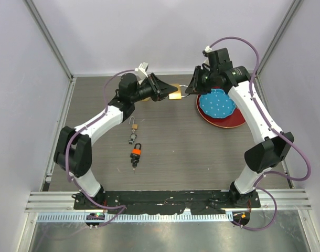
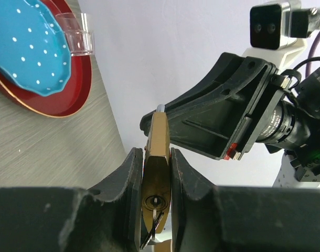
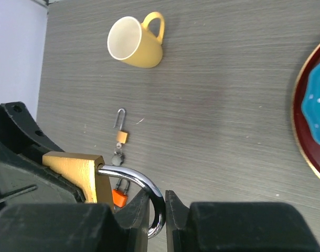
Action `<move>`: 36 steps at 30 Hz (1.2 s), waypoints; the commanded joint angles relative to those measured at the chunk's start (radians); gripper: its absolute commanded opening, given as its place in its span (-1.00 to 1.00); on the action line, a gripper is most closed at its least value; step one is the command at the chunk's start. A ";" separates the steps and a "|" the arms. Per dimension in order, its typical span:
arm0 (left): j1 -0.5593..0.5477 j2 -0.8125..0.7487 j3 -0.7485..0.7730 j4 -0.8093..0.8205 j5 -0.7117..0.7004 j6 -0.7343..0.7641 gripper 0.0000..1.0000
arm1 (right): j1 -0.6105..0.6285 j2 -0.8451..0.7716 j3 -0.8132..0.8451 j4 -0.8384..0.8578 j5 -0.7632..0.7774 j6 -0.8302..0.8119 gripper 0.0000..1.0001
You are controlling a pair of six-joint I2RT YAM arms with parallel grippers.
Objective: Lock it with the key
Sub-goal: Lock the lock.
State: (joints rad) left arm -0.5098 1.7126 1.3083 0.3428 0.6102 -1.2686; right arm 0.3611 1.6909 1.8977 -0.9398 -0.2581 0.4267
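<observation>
A large brass padlock [image 1: 175,95] hangs above the table between the two arms. My left gripper [image 1: 167,91] is shut on its body [image 2: 157,170] from both flat sides. A key [image 2: 156,211] sits in the keyhole on the bottom face, with a thin ring hanging from it. My right gripper [image 1: 191,86] is shut on the padlock's chrome shackle [image 3: 147,188]. In the right wrist view the near leg of the shackle enters the brass body [image 3: 72,169], and its bend runs down between the fingers [image 3: 138,206]. Whether the far leg is seated is hidden.
On the table lie a small brass padlock [image 1: 134,126] with its shackle open and an orange padlock [image 1: 136,153]. A yellow mug [image 3: 136,39] stands upright. A red plate [image 1: 223,119] holding a blue dotted dish [image 1: 216,103] sits at the right.
</observation>
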 commanded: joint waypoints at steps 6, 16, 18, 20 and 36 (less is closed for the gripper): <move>0.056 -0.048 -0.158 -0.071 0.005 -0.067 -1.00 | 0.075 -0.125 -0.110 0.472 -0.431 0.159 -0.43; 0.145 -0.149 -0.261 0.123 -0.139 -0.207 -1.00 | -0.001 -0.217 -0.288 0.576 -0.310 0.280 0.41; 0.145 -0.168 -0.277 0.169 -0.167 -0.222 -1.00 | -0.025 -0.240 -0.375 0.657 -0.316 0.351 0.46; 0.145 -0.192 -0.282 0.200 -0.185 -0.229 -1.00 | -0.037 -0.272 -0.437 0.789 -0.322 0.472 0.50; 0.143 -0.284 -0.270 0.341 -0.314 -0.253 -1.00 | -0.045 -0.186 -0.646 1.150 -0.359 0.860 0.48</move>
State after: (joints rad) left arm -0.3653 1.4960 0.9787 0.4969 0.3233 -1.4914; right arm 0.3126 1.4826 1.2804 0.0483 -0.5900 1.1709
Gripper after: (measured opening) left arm 0.240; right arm 0.748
